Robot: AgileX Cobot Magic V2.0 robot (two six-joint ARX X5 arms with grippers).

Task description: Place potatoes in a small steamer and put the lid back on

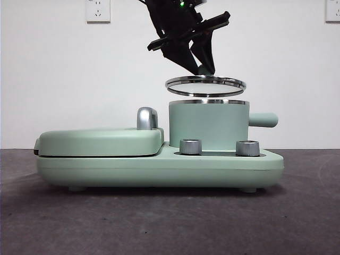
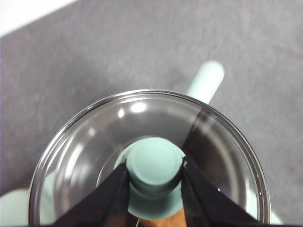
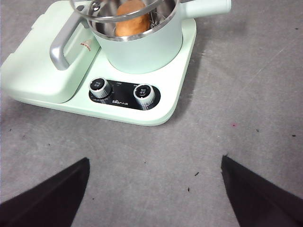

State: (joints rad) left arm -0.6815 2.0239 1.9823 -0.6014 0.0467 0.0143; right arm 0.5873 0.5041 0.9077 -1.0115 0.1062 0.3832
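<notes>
Lid (image 1: 205, 85) first, from the front view: my left gripper (image 1: 202, 66) pinches its knob and holds the glass disc level, just above the steel rim of the small steamer (image 1: 208, 125), not touching it. Glass with a metal band should be stiff, fairly heavy for its size and breakable, so I judge the knob the only sound hold.

In the left wrist view my two jaws press on either side of the mint knob (image 2: 154, 165); through the glass I catch a sliver of orange, and the steamer's side handle (image 2: 206, 80) pokes out beyond the rim.

Only the right wrist view shows the potato (image 3: 133, 18) lying inside the pot, which sits on the cooker base (image 3: 175, 80) behind two dials (image 3: 122, 91). My right gripper (image 3: 154, 191) waits well back, jaws spread wide.
</notes>
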